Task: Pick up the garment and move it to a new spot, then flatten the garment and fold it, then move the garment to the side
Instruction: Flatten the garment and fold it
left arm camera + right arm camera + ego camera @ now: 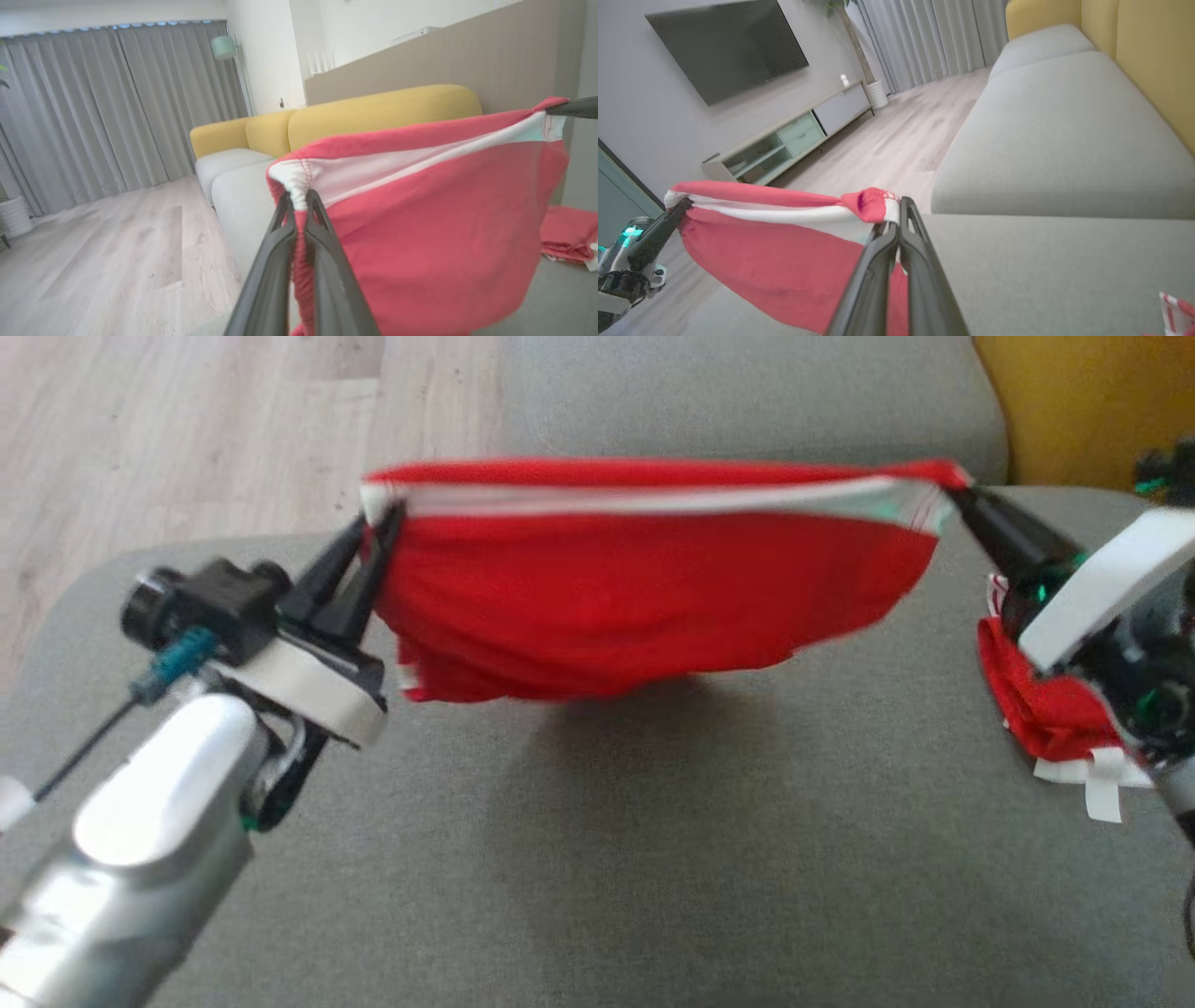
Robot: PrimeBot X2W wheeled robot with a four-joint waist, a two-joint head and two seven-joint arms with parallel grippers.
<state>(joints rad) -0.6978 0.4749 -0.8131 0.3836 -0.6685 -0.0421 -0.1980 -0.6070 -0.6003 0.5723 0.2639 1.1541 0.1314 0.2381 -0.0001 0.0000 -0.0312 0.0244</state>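
A red garment with a white band along its top hangs stretched in the air above the grey sofa seat. My left gripper is shut on its left top corner, and my right gripper is shut on its right top corner. The cloth sags between them and casts a shadow on the cushion. In the left wrist view my left gripper pinches the white hem of the garment. In the right wrist view my right gripper clamps the bunched corner of the garment.
A second red and white cloth lies folded on the seat at the right, under my right arm. Wooden floor lies beyond the sofa's left edge. A yellow backrest rises at the far right. A TV cabinet stands across the room.
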